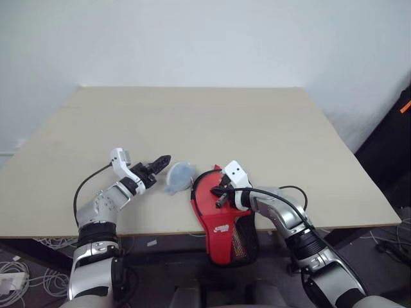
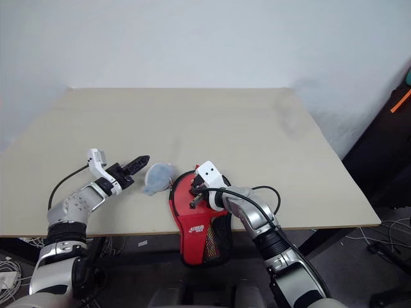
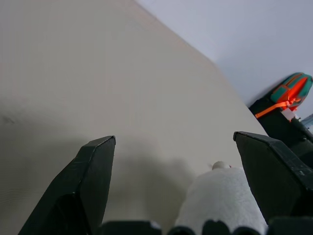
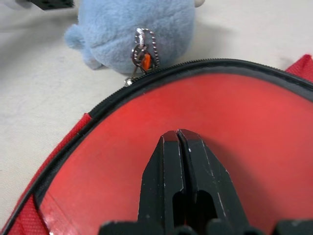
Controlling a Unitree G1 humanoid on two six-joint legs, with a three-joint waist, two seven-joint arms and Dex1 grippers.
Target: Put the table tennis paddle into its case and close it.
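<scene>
The right gripper [image 4: 177, 139] rests on the outer face of the table tennis paddle's case [image 1: 221, 221]. The case sits on the near edge of the table [image 1: 205, 122], its narrow end hanging over that edge toward the robot. Just beyond the right gripper's tips, outside the case's rim, lies a small plush toy [image 4: 132, 24]. The left gripper [image 1: 160, 163] is to the left of the toy, near it, well to the left of the right gripper.
</scene>
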